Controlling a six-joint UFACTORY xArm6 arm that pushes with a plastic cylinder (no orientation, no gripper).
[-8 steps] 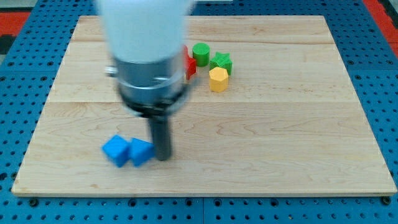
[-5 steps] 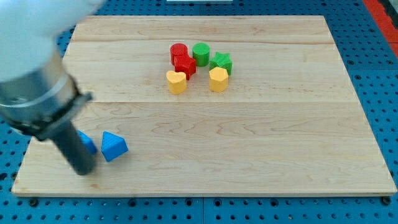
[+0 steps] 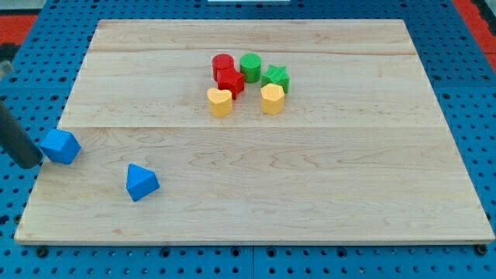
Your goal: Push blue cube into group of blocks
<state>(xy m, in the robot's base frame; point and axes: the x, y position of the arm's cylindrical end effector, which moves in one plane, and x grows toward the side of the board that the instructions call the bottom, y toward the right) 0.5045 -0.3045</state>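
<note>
Tip (image 3: 32, 163) (bare rod, no pincer to open or shut) sits touching the blue cube (image 3: 60, 146) at its 8 o'clock by the board's (image 3: 325, 194) 9 o'clock edge, group (image 3: 246, 82) off at 2 o'clock; since the earlier frame the cube has split from the blue wedge (image 3: 142, 183).

You are looking at a wooden board (image 3: 325, 178) lying on a blue pegboard (image 3: 480, 116). A blue cube (image 3: 60, 146) is sitting at its left edge, a blue triangular block (image 3: 142, 183) nearby. Red (image 3: 223, 64), green (image 3: 250, 67) and yellow (image 3: 272, 99) blocks are clustering near the view's top.
</note>
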